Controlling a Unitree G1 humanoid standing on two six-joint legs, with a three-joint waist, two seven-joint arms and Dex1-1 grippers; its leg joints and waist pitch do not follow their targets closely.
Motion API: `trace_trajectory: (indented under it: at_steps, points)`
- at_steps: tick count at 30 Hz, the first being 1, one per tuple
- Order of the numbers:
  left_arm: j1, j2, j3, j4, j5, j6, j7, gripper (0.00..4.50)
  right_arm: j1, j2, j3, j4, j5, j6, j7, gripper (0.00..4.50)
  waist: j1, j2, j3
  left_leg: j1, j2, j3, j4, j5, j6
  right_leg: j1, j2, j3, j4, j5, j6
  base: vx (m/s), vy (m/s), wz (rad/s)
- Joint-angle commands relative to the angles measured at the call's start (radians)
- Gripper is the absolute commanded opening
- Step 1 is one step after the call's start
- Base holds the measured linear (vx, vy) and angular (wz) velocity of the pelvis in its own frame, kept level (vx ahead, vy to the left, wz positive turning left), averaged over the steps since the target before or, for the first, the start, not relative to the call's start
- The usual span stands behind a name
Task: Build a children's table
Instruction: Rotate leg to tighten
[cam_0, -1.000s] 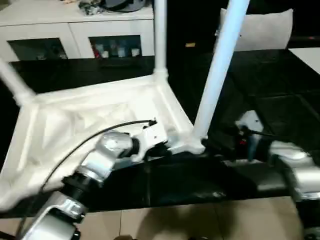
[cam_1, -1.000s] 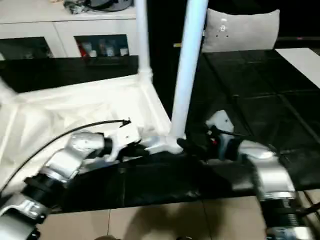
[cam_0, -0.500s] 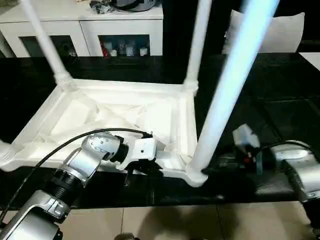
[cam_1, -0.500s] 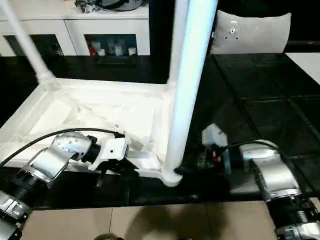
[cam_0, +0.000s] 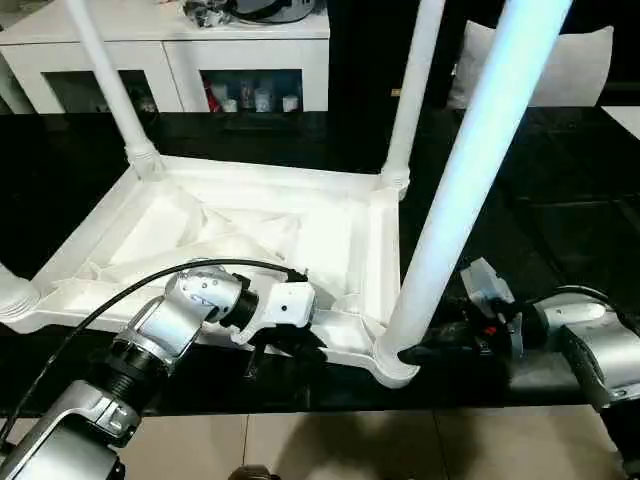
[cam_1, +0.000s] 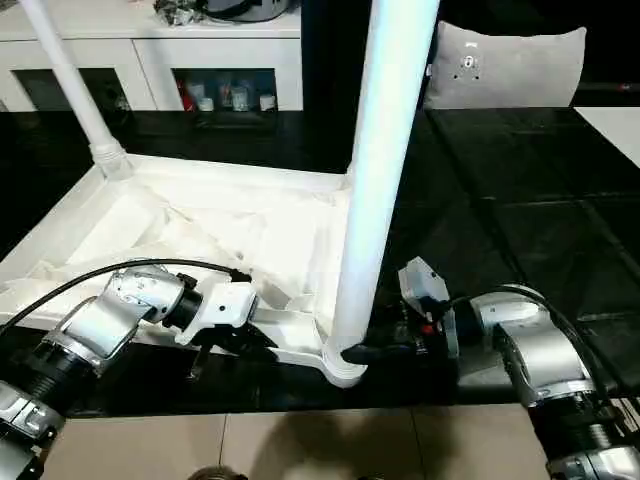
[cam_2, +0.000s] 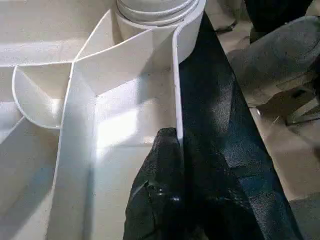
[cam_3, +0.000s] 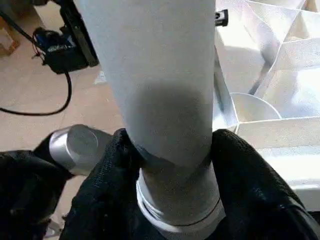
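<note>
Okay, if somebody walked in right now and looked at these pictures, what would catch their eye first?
Probably the upturned white table lying on the dark surface, its legs pointing up. Nearest the camera, one thick leg rises from the corner, and the right gripper is clamped round its base. The left gripper pinches the table's near rim beside that corner.

**Smooth white plastic against creased black**

You are looking at a children's table (cam_0: 330, 225) of smooth white plastic, its ribbed underside catching a soft sheen. Its nearest leg (cam_1: 385, 160) is showing a satiny, faintly bluish gloss. The black surface (cam_0: 560, 200) under it is reflecting light softly and unevenly, like creased leather. Your forearms (cam_0: 165, 325) are gleaming as brushed silver metal, while the right gripper (cam_3: 172, 172) fingers are looking matt black (rubbery, slightly grained). The cushion (cam_1: 505, 65) behind is appearing as soft grey cloth.
</note>
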Motion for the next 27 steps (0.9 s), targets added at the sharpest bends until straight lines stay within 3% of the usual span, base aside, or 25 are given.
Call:
trace_trajectory:
  at_steps: [1, 4, 7, 9, 11, 13, 14, 20, 23, 24, 27]
  points:
    - [0.001, -0.016, -0.003, -0.031, -0.011, 0.023, 0.003, 0.00, 0.020, 0.010, 0.005, -0.051, 0.047, 0.040, 0.013, 1.88, -0.007, -0.018, -0.061, 0.000, 0.040, -0.003, -0.068, -0.156, 0.086, 0.055, -0.058, 0.050, -0.066, -0.354, -0.165, 0.000, 0.000, 0.00]
    - [0.010, -0.044, 0.021, -0.051, -0.021, 0.103, 0.059, 0.00, 0.048, 0.037, -0.010, -0.086, 0.068, 0.095, -0.053, 1.88, -0.005, -0.019, -0.059, -0.002, 0.039, -0.003, -0.069, -0.155, 0.084, 0.056, -0.058, 0.049, -0.067, -0.354, -0.167, 0.000, 0.000, 0.00]
    - [0.018, -0.079, 0.037, -0.067, -0.004, 0.181, 0.151, 0.00, 0.066, 0.089, -0.023, -0.119, 0.059, 0.149, -0.185, 1.88, -0.011, -0.016, -0.051, 0.001, 0.036, -0.005, -0.075, -0.199, 0.065, 0.052, -0.058, 0.047, -0.081, -0.454, -0.133, 0.000, 0.000, 0.00]
    - [0.024, -0.110, 0.048, -0.077, 0.005, 0.226, 0.218, 0.00, 0.070, 0.133, -0.032, -0.124, 0.033, 0.158, -0.285, 1.88, -0.022, -0.015, -0.047, 0.005, 0.029, -0.008, -0.077, -0.235, 0.041, 0.049, -0.061, 0.041, -0.096, -0.552, -0.090, 0.000, 0.000, 0.00]
    - [0.027, -0.122, 0.050, -0.082, 0.008, 0.245, 0.238, 0.00, 0.069, 0.151, -0.034, -0.119, 0.017, 0.155, -0.322, 1.88, -0.039, -0.017, -0.045, 0.000, 0.025, -0.012, -0.078, -0.250, 0.036, 0.050, -0.059, 0.036, -0.103, -0.587, -0.064, 0.000, 0.000, 0.00]
    - [0.030, -0.182, 0.060, -0.098, 0.018, 0.327, 0.328, 0.00, 0.049, 0.231, -0.047, -0.073, -0.062, 0.145, -0.499, 1.88, -0.057, -0.017, -0.042, -0.001, 0.025, -0.012, -0.079, -0.264, 0.030, 0.045, -0.056, 0.034, -0.106, -0.590, -0.060, 0.000, 0.000, 0.00]
    - [0.027, -0.218, 0.066, -0.098, 0.027, 0.370, 0.379, 0.00, 0.033, 0.275, -0.054, -0.046, -0.102, 0.144, -0.597, 1.88, -0.070, -0.018, -0.042, -0.005, 0.019, -0.015, -0.077, -0.273, 0.026, 0.050, -0.057, 0.028, -0.108, -0.617, -0.048, 0.000, 0.000, 0.00]
    - [-0.024, -0.348, 0.109, -0.025, 0.064, 0.442, 0.592, 0.00, -0.058, 0.436, -0.120, 0.085, -0.168, 0.159, -0.968, 1.86, -0.108, -0.013, -0.043, -0.001, 0.010, -0.018, -0.071, -0.302, 0.034, 0.041, -0.052, 0.016, -0.126, -0.660, -0.021, 0.000, 0.000, 0.00]
    - [-0.047, -0.394, 0.129, 0.003, 0.079, 0.453, 0.673, 0.00, -0.092, 0.489, -0.133, 0.137, -0.199, 0.141, -1.087, 1.86, -0.113, -0.010, -0.049, -0.006, 0.017, -0.021, -0.078, -0.293, 0.041, 0.047, -0.053, 0.019, -0.119, -0.575, -0.044, 0.000, 0.000, 0.00]
    - [-0.047, -0.394, 0.129, 0.003, 0.079, 0.453, 0.673, 0.00, -0.092, 0.489, -0.133, 0.137, -0.199, 0.141, -1.087, 2.21, -0.112, -0.009, -0.051, -0.006, 0.020, -0.019, -0.081, -0.285, 0.048, 0.047, -0.053, 0.023, -0.115, -0.526, -0.060, 0.000, 0.000, 0.00]
    - [-0.045, -0.414, 0.121, -0.021, 0.103, 0.458, 0.696, 0.00, -0.099, 0.536, -0.149, 0.157, -0.206, 0.098, -1.100, 2.56, -0.109, -0.010, -0.052, -0.007, 0.023, -0.015, -0.082, -0.262, 0.062, 0.049, -0.055, 0.034, -0.105, -0.455, -0.100, 0.000, 0.000, 0.00]
